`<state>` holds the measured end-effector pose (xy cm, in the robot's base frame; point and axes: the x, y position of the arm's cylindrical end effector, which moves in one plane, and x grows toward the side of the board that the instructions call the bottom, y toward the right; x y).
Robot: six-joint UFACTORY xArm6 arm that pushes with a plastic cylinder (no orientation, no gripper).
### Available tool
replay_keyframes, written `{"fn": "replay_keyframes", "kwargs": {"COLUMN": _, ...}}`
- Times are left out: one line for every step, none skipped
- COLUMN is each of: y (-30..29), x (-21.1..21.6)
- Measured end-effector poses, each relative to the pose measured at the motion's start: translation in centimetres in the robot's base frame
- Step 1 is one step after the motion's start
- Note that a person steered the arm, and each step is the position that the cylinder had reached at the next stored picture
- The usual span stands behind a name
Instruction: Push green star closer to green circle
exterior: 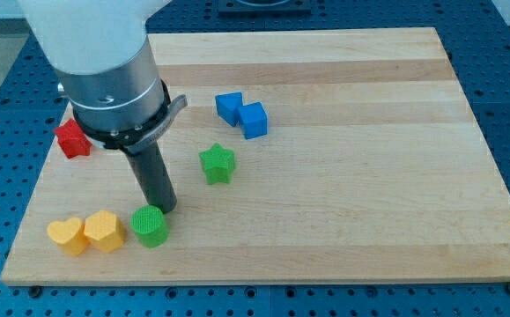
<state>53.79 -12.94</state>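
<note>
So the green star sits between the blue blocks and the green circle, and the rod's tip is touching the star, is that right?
Not quite. The green star does sit between the blue blocks and the green circle, but my tip is not touching the star. The camera view shows it apart from the star, right beside the green circle's upper edge.

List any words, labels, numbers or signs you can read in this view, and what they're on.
None: no readable text shows anywhere.
Blocks: green star, green circle, red block and the rest are plain.
Wooden board: bare grain only.
Arm housing and my tip: no markings visible.
</note>
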Motion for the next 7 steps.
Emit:
{"fn": "replay_keyframes", "kwargs": {"y": 0.1, "x": -0.1}}
{"fn": "replay_keyframes", "kwargs": {"y": 4.0, "x": -0.3}}
{"fn": "replay_keyframes", "kwargs": {"y": 9.9, "x": -0.6}}
{"fn": "replay_keyframes", "kwargs": {"y": 12.5, "x": -5.5}}
{"fn": "replay_keyframes", "kwargs": {"y": 9.0, "x": -8.7}}
{"fn": "replay_keyframes", "kwargs": {"y": 2.8, "x": -8.8}}
{"fn": "replay_keyframes", "kwargs": {"y": -0.7, "x": -7.9}}
